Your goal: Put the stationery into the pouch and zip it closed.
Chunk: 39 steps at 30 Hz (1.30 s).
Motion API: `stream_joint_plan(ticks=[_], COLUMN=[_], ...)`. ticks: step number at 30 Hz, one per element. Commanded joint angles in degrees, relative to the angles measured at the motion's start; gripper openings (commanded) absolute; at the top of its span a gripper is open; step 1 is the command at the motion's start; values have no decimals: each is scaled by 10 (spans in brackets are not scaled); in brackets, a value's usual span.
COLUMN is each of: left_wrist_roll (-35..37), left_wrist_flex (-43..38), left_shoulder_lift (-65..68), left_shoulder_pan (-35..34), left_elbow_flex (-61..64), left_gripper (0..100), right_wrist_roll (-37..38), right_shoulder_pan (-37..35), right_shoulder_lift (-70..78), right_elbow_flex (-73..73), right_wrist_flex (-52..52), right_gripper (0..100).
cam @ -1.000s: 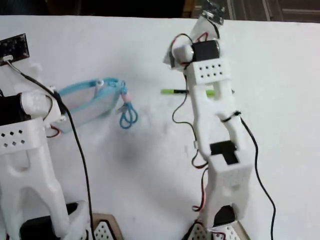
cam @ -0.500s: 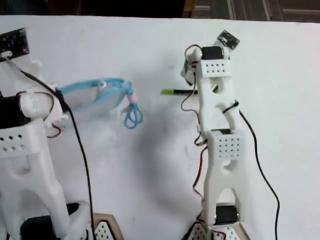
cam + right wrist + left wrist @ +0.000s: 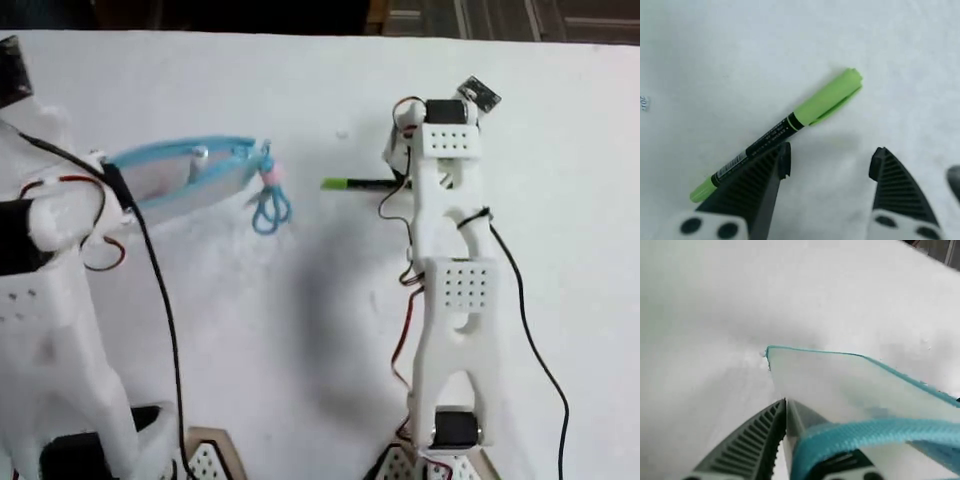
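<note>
A translucent pouch (image 3: 185, 172) with blue trim lies at the table's left, its blue zipper cord (image 3: 268, 208) looped at its right end. My left gripper (image 3: 108, 178) is shut on the pouch's left edge. In the left wrist view the pouch (image 3: 840, 385) is pinched at its corner by the left gripper (image 3: 785, 404). A green pen (image 3: 348, 184) lies near the middle of the table. My right gripper (image 3: 398, 165) hangs over the pen's right part. The right wrist view has the right gripper (image 3: 832, 160) open just above the green pen (image 3: 805, 112), one fingertip (image 3: 777, 162) over its dark barrel.
The white tabletop (image 3: 300, 330) is bare between the two arm bases. The arm bases (image 3: 200, 460) stand at the near edge. A dark strip runs along the table's far edge (image 3: 250, 25).
The right arm drew back and lowered its gripper over the pen. The left arm carried the pouch's held edge up, and the cord swung right with it.
</note>
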Motion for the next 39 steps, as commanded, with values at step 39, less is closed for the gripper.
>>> stream_joint_plan(ticks=[39], left_wrist_roll=[-28], left_wrist_flex=[-126], left_shoulder_lift=[-118], left_shoulder_pan=[49], left_elbow_flex=[186], left_gripper=[22], right_wrist_roll=[-58], right_shoulder_pan=[-13], right_shoulder_lift=[-7], right_elbow_flex=[-21], right_wrist_flex=[1], right_gripper=[255])
